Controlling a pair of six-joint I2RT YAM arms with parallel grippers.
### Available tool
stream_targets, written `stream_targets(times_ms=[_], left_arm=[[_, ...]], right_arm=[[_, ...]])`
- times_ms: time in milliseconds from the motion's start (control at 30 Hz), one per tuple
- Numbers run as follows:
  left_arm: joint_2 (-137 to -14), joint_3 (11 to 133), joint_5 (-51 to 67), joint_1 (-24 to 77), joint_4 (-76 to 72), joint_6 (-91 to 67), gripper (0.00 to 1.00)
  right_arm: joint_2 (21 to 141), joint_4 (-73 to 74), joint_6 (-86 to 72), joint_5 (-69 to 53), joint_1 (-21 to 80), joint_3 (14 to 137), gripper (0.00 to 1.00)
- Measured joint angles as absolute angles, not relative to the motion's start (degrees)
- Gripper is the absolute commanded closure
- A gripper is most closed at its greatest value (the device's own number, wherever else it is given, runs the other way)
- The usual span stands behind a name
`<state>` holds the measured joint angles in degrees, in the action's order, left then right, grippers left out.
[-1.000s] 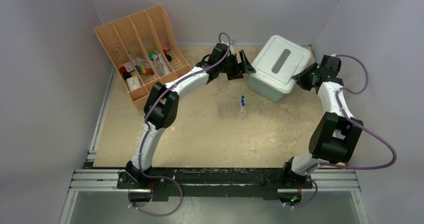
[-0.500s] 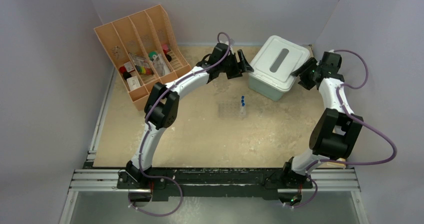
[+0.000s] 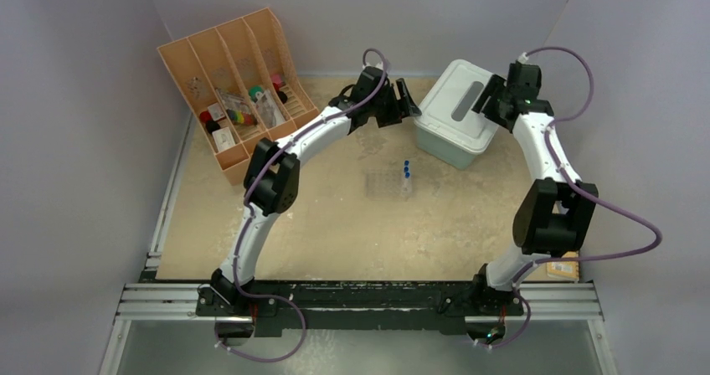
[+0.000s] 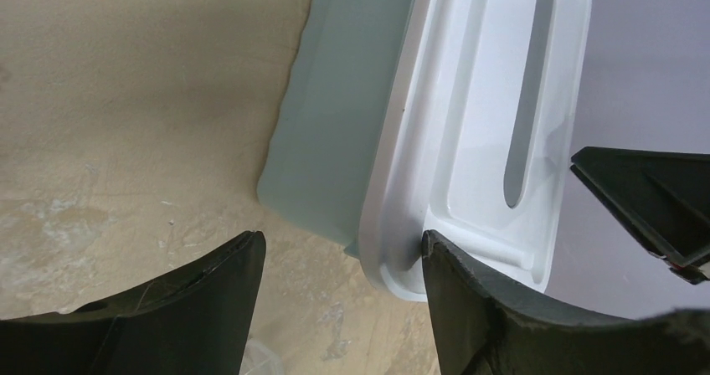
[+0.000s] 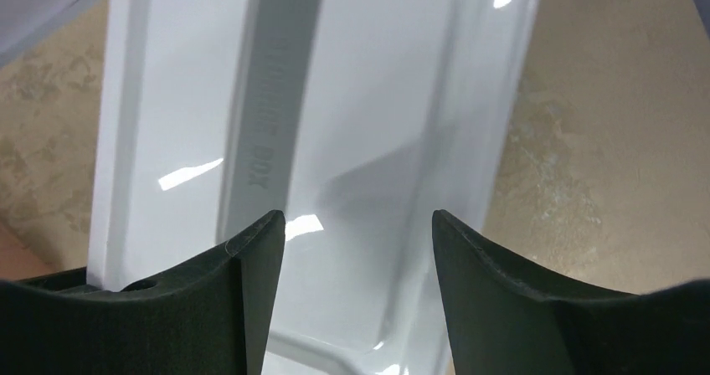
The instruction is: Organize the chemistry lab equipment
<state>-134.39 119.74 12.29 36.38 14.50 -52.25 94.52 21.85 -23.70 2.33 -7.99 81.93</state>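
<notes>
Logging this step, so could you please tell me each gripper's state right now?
Left gripper: open, holding nothing.
Right gripper: open above the white lid, empty.

1. Lid (image 5: 377,124) gleams: glossy white plastic, smooth, highlights streaking across it
2. Bin wall (image 4: 335,124) underneath looks like pale green plastic, duller, satin
3. Tabletop (image 3: 335,233) shows mottled beige, matt and rough-looking
4. Left gripper's fingers (image 4: 184,308) read as matt black plastic, faintly scuffed
5. Organizer (image 3: 194,61) looks matt peach; rail (image 3: 159,300) is bare silvery metal

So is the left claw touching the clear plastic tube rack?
Apart. The top view shows the left claw up beside the pale green white-lidded box, with bare sandy table between it and the clear plastic tube rack.
</notes>
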Motion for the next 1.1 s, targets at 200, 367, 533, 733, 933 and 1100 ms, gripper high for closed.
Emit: stream_targets(times_ms=[200,367,533,733,933,1100], left_arm=[[-134.5,122.5,11.0,36.2,19.0,-48.8,0.32],[-134.4,125.1,9.7,35.8,23.4,-44.2,0.28],[-130.9,123.6,5.6,35.0,29.9,-37.9,0.25],[-116.4,113.7,-4.8,33.5,37.3,-31.8,0.21],[-96.1,97.1,-14.8,33.0,39.0,-29.0,0.20],[-82.0,85.1,-21.1,33.0,38.7,-29.5,0.19]], right_arm=[[98.8,22.2,-20.3,6.0,-3.7,86.1,0.39],[102.0,22.8,-20.1,7.0,-4.6,88.3,0.49],[103.3,25.7,-20.1,6.9,-4.8,91.5,0.47],[103.3,29.5,-19.9,7.7,-3.7,94.0,0.30],[93.1,30.9,-19.4,8.4,-2.9,90.0,0.22],[73.2,31.1,-19.5,9.8,-3.0,77.6,0.20]])
